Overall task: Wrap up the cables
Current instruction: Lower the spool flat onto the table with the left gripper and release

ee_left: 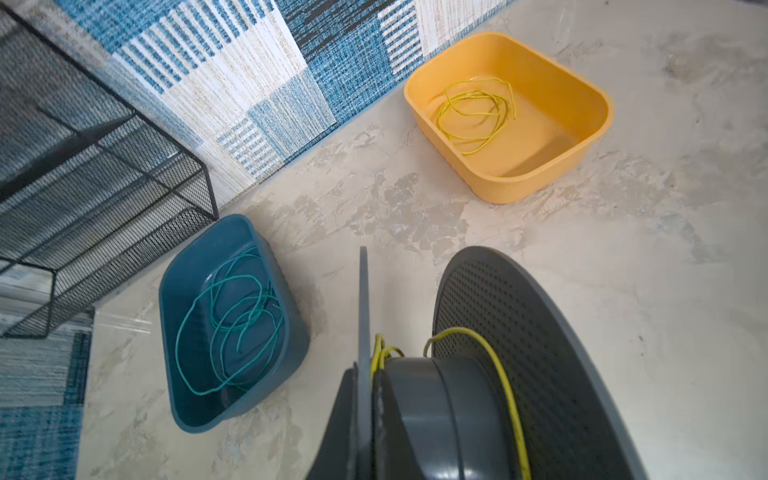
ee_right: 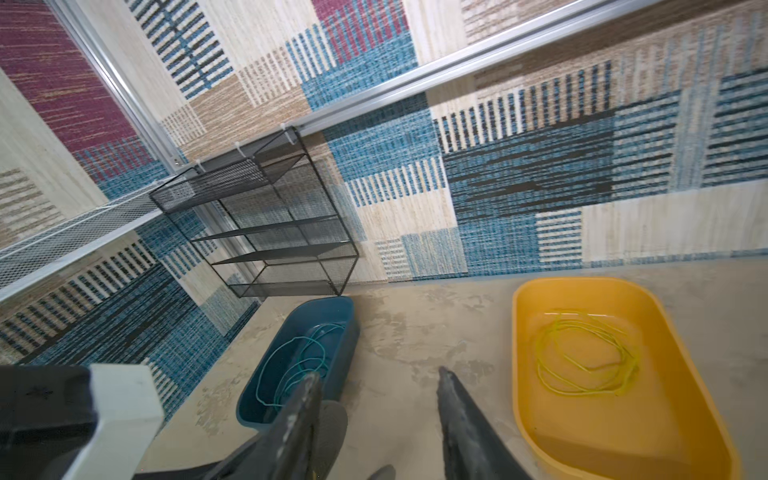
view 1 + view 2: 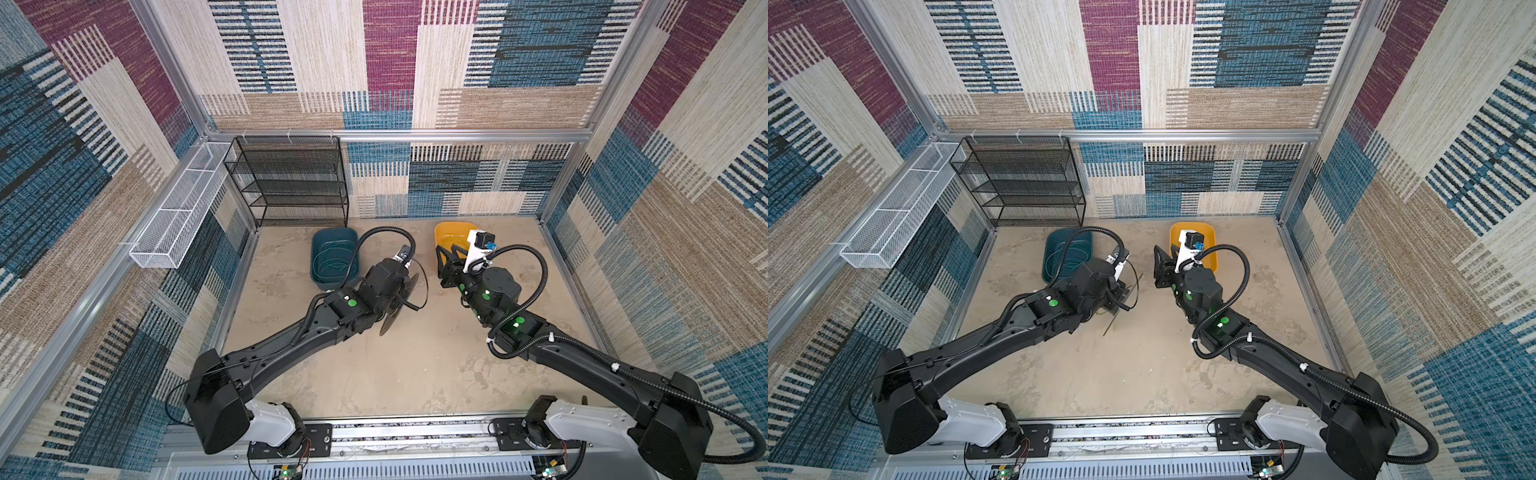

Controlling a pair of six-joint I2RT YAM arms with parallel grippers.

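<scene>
The left claw (image 3: 395, 297) clenched a spool (image 1: 540, 353) carrying a wound cable (image 1: 505, 382), apart from the yellow bin (image 1: 519, 189), inside which a loose cable (image 1: 473, 114) lay coiled, while the right claw (image 2: 378, 374) hung released just beside that bin.

A yellow cable (image 1: 473, 114), very thin, lies in loose round loops inside the yellow bin (image 1: 528, 183). A second yellow cable (image 1: 509, 390) curves over the grey spool (image 1: 552, 332) (only a few turns). A teal cable (image 1: 232, 328) lies coiled in the blue bin (image 1: 297, 349).
</scene>
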